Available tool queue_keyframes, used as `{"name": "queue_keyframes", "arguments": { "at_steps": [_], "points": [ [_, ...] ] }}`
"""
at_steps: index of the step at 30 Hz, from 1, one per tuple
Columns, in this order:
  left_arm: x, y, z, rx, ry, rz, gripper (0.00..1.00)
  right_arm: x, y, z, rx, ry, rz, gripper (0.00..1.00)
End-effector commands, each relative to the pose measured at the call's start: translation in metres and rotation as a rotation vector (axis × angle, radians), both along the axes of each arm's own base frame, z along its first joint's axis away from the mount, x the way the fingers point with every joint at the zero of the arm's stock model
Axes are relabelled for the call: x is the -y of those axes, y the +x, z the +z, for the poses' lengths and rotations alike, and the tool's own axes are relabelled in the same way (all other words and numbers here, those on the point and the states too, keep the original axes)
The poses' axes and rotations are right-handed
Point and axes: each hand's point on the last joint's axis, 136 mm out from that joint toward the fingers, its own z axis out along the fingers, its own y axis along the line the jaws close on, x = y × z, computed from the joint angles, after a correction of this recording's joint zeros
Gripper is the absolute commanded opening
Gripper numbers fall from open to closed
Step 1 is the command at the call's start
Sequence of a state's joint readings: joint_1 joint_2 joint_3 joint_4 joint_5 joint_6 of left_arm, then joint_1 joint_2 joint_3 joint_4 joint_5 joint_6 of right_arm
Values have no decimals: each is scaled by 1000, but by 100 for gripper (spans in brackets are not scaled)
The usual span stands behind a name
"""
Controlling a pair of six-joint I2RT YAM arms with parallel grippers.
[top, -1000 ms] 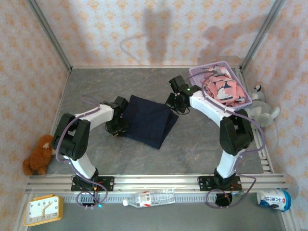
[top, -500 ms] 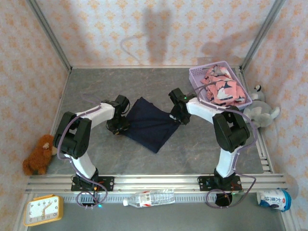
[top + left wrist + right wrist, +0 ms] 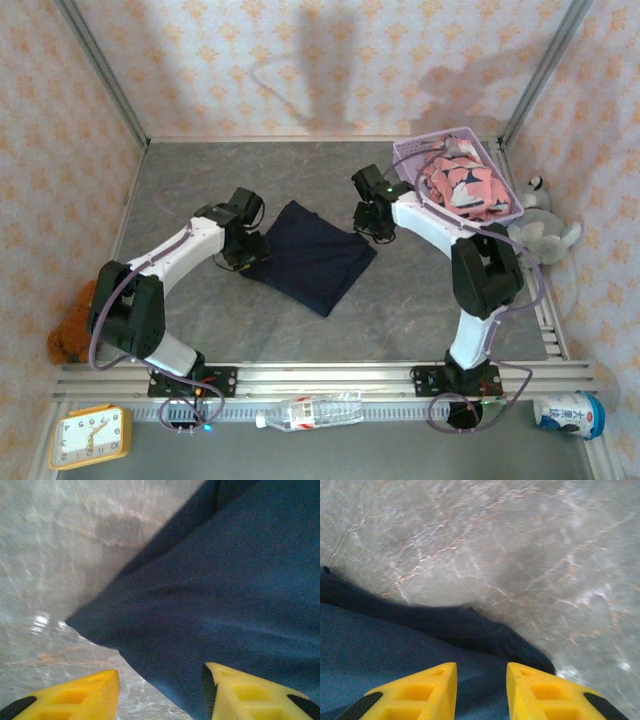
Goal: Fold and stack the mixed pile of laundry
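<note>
Navy cloth (image 3: 312, 255) under both claws: left claw (image 3: 162, 671) wide, right claw (image 3: 481, 667) narrow, empty.

left arm (image 3: 175, 248): elbow folded back low on its own side, forearm reaching forward and inward, wrist pitched down. left gripper (image 3: 244, 252) points down, yellow fingers (image 3: 85, 692) spread wide, nothing between them. right arm (image 3: 432, 226): elbow raised on its side, forearm angled inward. right gripper (image 3: 376, 224) points down, jaws parted by a narrow gap, nothing pinched.
</note>
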State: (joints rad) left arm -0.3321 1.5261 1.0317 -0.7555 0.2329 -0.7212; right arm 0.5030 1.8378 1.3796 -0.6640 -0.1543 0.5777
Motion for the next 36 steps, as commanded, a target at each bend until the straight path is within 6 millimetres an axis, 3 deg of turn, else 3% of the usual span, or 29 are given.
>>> {"name": "queue_keyframes", "arguments": {
  "at_steps": [1, 4, 7, 11, 15, 20, 23, 26, 31, 36],
  "points": [
    [12, -10, -23, -43, -56, 66, 44, -12, 11, -19, -5, 6, 82, 29],
    [15, -8, -40, -62, -51, 102, 41, -17, 7, -33, -47, 19, 109, 15],
    [11, -2, -52, -90, -4, 106, 36, -12, -10, -43, -92, 22, 103, 7],
    [6, 11, -61, -111, 69, 73, 28, 2, -42, -54, -145, 33, 42, 5],
    [10, 35, -65, -122, 118, 16, 27, -3, -82, -62, -204, 106, 20, 4],
    [20, 74, -47, -86, 142, -57, 30, -20, -106, -45, -214, 169, 67, 6],
    [19, 90, -20, -32, 166, -96, 37, -21, -99, -24, -174, 175, 98, 12],
    [14, 86, 7, 5, 192, -142, 43, -6, -74, 0, -111, 147, 78, 20],
    [9, 49, 27, 18, 153, -187, 47, 8, -16, 30, 8, 191, 21, 34],
    [17, -8, 22, -2, 83, -228, 54, -13, 32, 37, 60, 205, 68, 44]
  ]
}}
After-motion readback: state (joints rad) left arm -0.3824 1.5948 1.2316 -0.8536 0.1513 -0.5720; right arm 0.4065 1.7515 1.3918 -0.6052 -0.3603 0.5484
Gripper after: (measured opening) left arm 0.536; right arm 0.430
